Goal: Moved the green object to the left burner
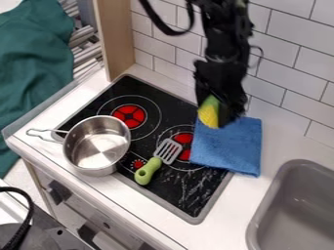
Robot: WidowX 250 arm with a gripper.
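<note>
The black gripper [218, 108] hangs over the back right of the stove, by the upper left corner of the blue cloth, shut on a yellow and green toy corn [209, 113]. Part of the corn is hidden behind the gripper. On the black stove top, the left burner [129, 115] shows a red centre inside white rings. A spatula with a green handle [148, 171] lies at the front of the stove, its grey slotted head [168, 151] over the edge of the right burner [184, 139].
A metal pot [98, 145] stands at the stove's front left, its handle pointing left. The folded blue cloth [228, 146] covers part of the stove's right edge. At the lower right is a grey sink [281, 195]; a tiled wall [287, 73] rises behind.
</note>
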